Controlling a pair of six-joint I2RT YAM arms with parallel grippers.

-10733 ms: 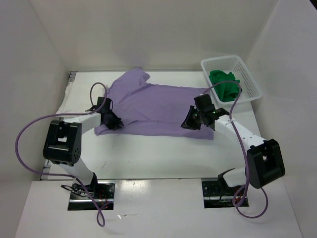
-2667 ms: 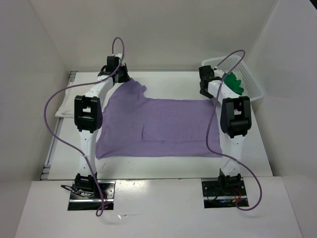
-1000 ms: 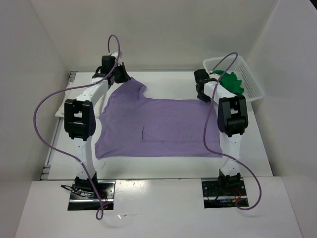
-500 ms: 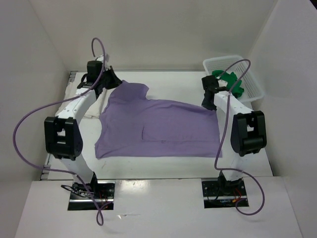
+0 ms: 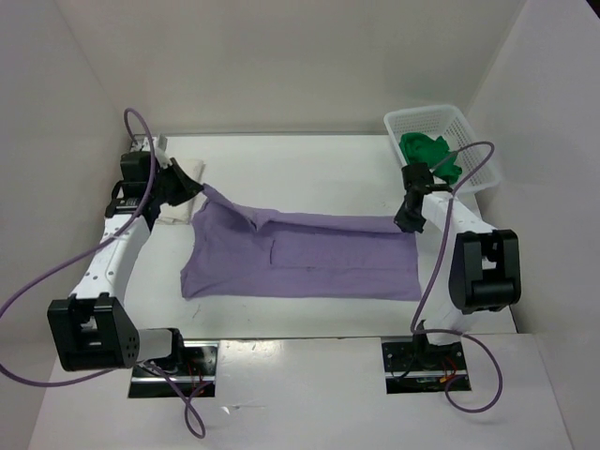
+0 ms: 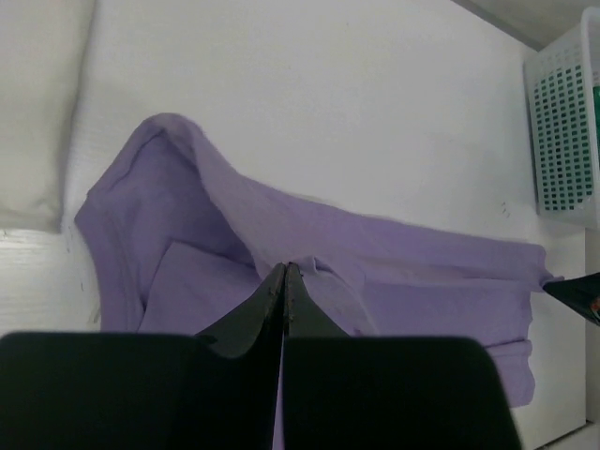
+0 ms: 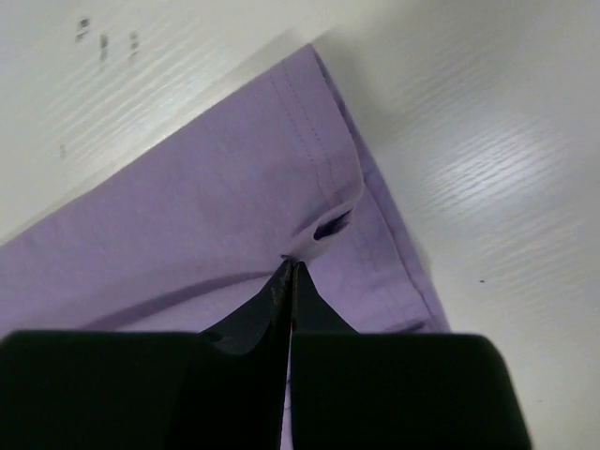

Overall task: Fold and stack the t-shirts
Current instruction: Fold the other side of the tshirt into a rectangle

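The lavender shirt (image 5: 300,253) lies across the table, its far edge pulled over towards the near side. My left gripper (image 5: 195,190) is shut on the shirt's far left edge; the left wrist view shows its tips (image 6: 285,270) pinched on the purple cloth (image 6: 375,291). My right gripper (image 5: 404,221) is shut on the far right corner; the right wrist view shows its tips (image 7: 291,264) pinching the hem (image 7: 234,216). The green shirt (image 5: 429,157) is bunched in the basket. The white shirt (image 5: 180,202) lies folded at the far left, also in the left wrist view (image 6: 33,112).
The white lattice basket (image 5: 469,141) stands at the far right corner, and shows in the left wrist view (image 6: 567,122). White walls enclose the table on three sides. Purple cables loop off both arms.
Both grippers have pulled the shirt's far edge from the back of the table towards the near side, folding it over. The shirt now forms a narrower band.
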